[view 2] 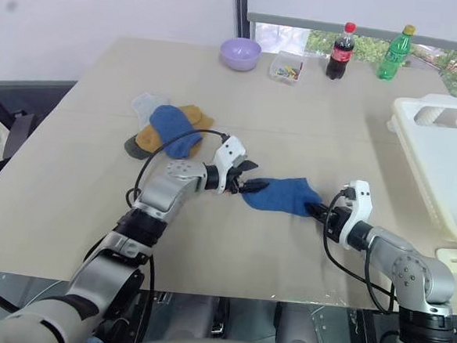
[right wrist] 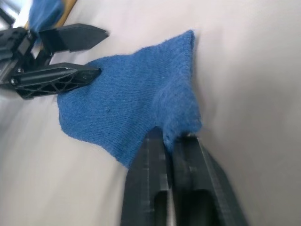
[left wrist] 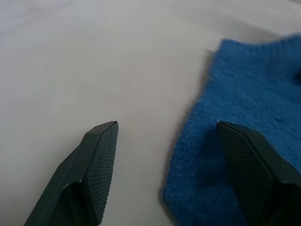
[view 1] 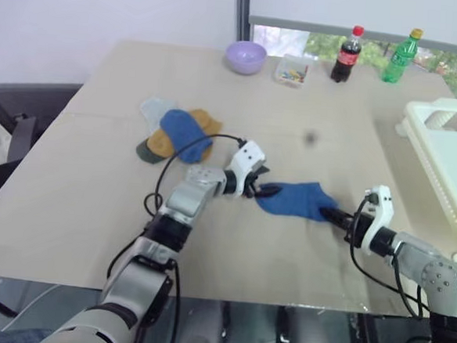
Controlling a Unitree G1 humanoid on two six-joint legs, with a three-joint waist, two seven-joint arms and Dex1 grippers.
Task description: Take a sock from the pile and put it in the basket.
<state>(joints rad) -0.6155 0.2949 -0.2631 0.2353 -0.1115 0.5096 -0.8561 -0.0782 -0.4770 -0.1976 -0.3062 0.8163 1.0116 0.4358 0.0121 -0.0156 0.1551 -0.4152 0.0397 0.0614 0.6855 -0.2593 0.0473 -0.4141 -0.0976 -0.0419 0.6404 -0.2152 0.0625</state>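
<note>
Pinched at one edge by shut right gripper [right wrist: 171,139], blue sock [view 1: 295,200] lying mid-table, clear of pile [view 1: 176,132] at ten o'clock; left gripper [left wrist: 167,127] open astride opposite end, holding nothing; transfer to basket [view 1: 449,152] at two o'clock outstanding.

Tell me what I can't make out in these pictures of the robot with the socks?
- Basket: cut off by the right edge of both eye views; its inside is only partly visible.
- Pile: the dark grey and pale socks lie mostly hidden under the blue and yellow ones.
- Small clear box by the lilac bowl: contents too small to identify.
- Bottle labels: too small to read.
- Blue sock: its edge hidden between the right gripper fingers.
</note>
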